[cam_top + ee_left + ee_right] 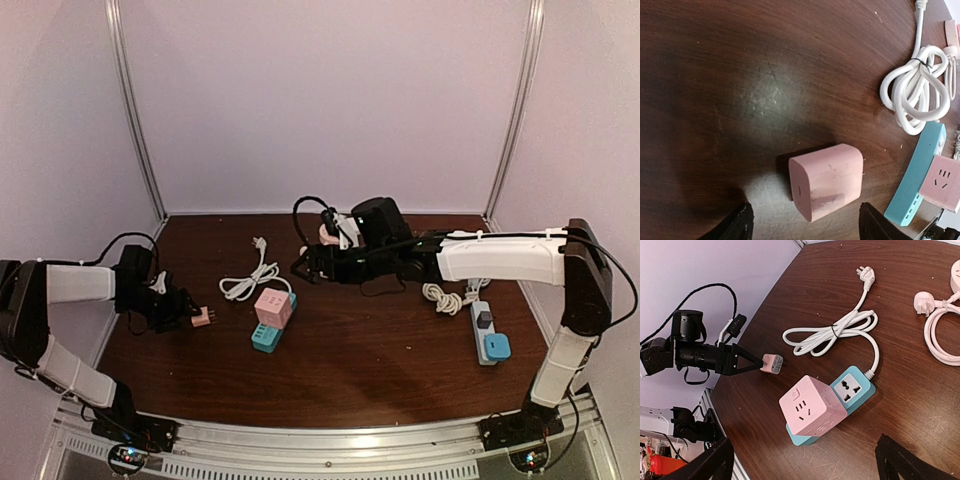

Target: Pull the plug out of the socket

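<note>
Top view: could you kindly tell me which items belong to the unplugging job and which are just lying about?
Job: pink plug, pink cube socket, teal strip.
Lying about: grey power strip, blue adapter, pale pink corded plug.

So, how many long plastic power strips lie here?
2: a teal strip under the pink cube socket, centre; a white strip, far right. The right arm may hide others.

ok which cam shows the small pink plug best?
Left wrist: pink plug close up, lying on the table between the left tool's fingers. Right wrist shows it small at that tool's tips; top external, a speck.
</note>
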